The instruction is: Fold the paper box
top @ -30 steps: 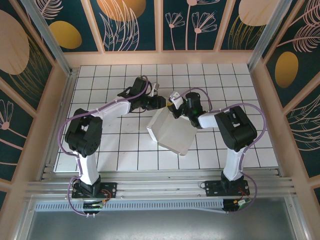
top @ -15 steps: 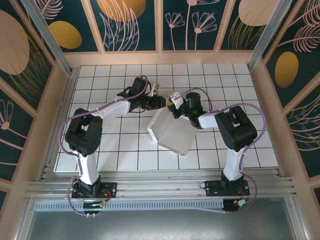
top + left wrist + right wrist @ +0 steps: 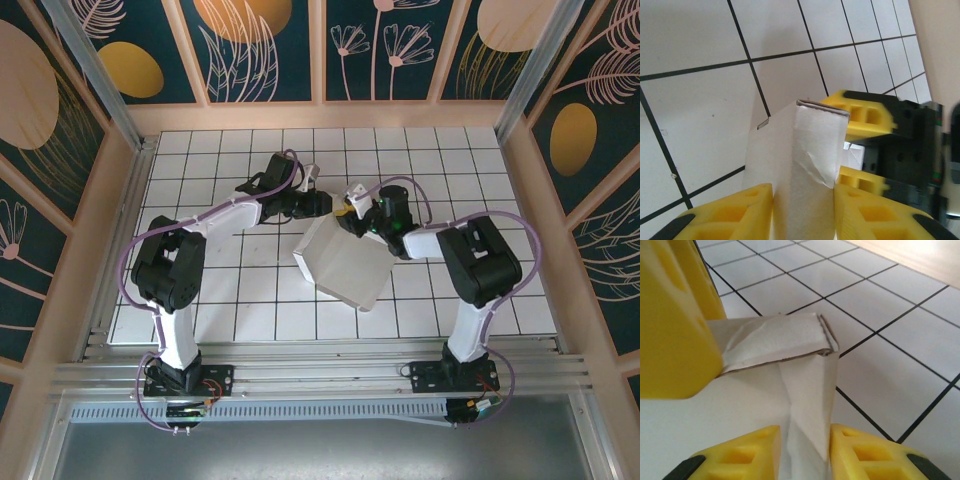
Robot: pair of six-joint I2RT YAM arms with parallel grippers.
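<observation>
Mid-table [image 3: 250, 310], the paper box [image 3: 345, 265] lies diagonally, left claw [image 3: 803, 200] grasping it, right claw [image 3: 805, 440] unclear.

Top external: you are looking down from behind, far off.
Wrists: both are facing one paper box [image 3: 805, 165] corner, close.
</observation>
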